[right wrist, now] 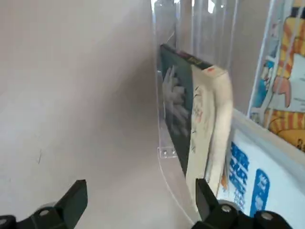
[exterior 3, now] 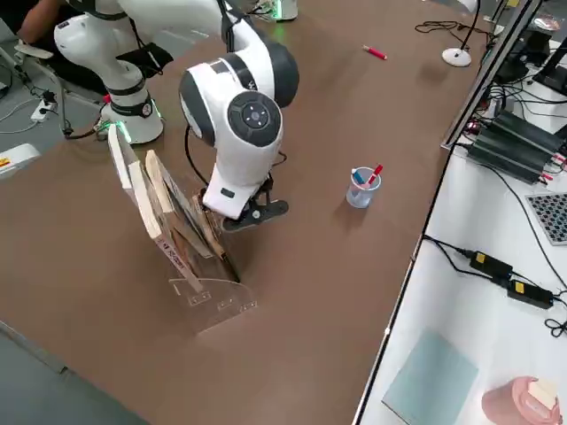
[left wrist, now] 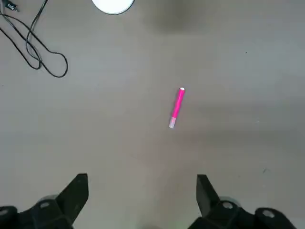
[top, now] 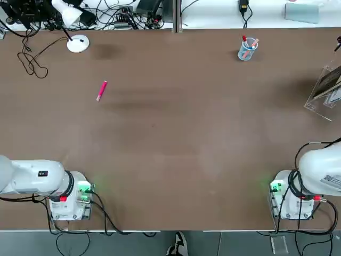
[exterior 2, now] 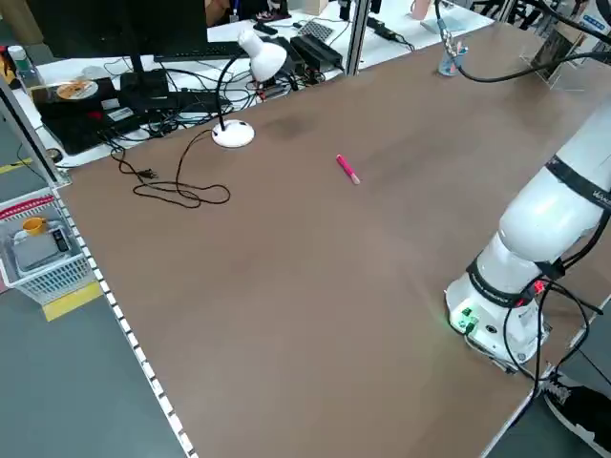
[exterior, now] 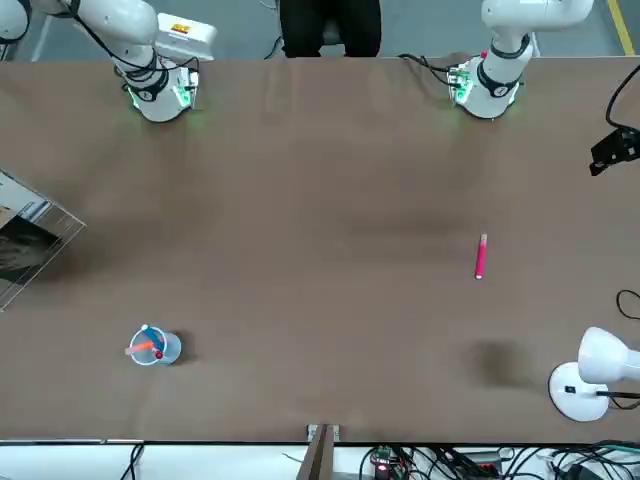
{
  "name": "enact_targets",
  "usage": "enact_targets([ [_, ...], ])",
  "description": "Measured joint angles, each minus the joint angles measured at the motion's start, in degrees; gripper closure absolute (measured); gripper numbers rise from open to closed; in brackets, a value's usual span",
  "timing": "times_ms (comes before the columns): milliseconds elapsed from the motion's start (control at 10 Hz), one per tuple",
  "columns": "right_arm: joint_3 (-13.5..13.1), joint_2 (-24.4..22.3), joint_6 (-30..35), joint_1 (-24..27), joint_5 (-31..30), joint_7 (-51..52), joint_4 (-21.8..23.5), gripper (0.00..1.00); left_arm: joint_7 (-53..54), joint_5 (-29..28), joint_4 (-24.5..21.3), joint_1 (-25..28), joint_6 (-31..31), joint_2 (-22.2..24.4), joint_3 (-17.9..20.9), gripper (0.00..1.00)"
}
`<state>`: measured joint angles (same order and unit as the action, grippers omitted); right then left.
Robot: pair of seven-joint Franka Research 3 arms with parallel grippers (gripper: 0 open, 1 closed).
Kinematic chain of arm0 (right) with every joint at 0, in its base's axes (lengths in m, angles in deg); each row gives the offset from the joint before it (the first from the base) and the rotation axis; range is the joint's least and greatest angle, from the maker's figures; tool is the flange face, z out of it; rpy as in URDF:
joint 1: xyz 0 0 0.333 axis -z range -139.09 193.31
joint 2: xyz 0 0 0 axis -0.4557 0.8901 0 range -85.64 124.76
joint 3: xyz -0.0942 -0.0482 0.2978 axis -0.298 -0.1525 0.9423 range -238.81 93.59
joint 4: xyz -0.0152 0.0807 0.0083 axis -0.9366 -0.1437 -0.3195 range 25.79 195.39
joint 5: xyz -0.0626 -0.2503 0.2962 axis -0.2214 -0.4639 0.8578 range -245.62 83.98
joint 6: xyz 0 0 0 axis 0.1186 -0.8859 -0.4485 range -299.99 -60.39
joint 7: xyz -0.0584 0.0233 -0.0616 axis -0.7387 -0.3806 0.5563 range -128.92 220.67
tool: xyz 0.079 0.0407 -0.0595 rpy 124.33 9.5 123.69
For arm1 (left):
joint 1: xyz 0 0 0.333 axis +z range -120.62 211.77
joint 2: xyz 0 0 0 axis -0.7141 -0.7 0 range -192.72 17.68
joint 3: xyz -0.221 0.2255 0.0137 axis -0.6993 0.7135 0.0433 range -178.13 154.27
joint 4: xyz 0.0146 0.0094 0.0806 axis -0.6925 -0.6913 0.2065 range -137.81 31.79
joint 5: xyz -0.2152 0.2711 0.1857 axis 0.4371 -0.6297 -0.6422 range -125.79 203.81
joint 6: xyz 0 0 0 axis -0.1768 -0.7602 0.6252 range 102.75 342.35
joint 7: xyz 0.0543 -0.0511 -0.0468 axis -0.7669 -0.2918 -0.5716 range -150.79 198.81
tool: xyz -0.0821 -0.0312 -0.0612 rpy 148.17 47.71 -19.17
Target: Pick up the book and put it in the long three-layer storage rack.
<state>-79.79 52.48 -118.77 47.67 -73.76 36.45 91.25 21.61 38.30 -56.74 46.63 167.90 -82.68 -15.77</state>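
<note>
We saw the dark book (right wrist: 177,107) standing slightly tilted inside the clear rack (exterior 3: 209,305), by the counter's (top: 181,133) right edge, beside other books. Our right gripper (right wrist: 142,183) hung over the rack, fingers apart, one close by the book's end; whether it touched, we could not tell. The book looked placed, so backing off seemed due: we needed to lift straight up, fingers wide, without snagging the cover or tugging the rack. Our left gripper (left wrist: 142,176) idled above the counter's left side, fingers apart.
</note>
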Motion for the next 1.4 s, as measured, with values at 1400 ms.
enact_targets([
  [1400,0.27,-1.05,-7.63,-11.35,-0.03,23.57,-1.78,0.0,0.0,0.0,0.78,0.01,0.0,-0.3,0.0,0.0],
])
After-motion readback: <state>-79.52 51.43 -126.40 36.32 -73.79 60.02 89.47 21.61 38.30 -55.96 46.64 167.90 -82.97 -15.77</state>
